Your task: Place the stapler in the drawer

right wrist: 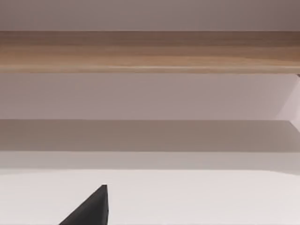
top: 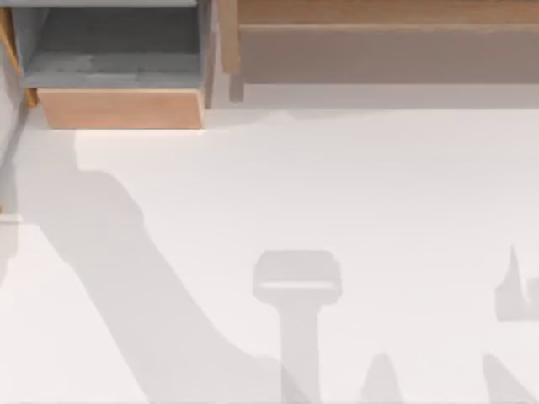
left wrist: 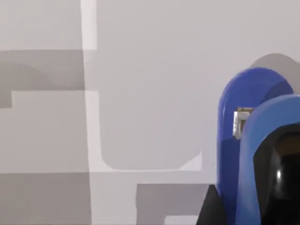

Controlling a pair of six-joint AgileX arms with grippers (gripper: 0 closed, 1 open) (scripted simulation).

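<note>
The stapler (left wrist: 243,140) looms close in the left wrist view, a blue bar with a small pale mark and a glossy black rounded end, above the white table. A black edge of my left gripper (left wrist: 209,213) touches its side. The drawer (top: 118,84) stands pulled out at the table's far left corner, with grey inner walls and floor behind a light tan front panel. A black tip of my right gripper (right wrist: 91,208) shows in the right wrist view, facing the brown cabinet.
The wide brown wooden cabinet (top: 379,46) runs along the back edge to the right of the drawer. Grey shadows of both arms fall across the white table (top: 337,185), the broadest one slanting down from the left.
</note>
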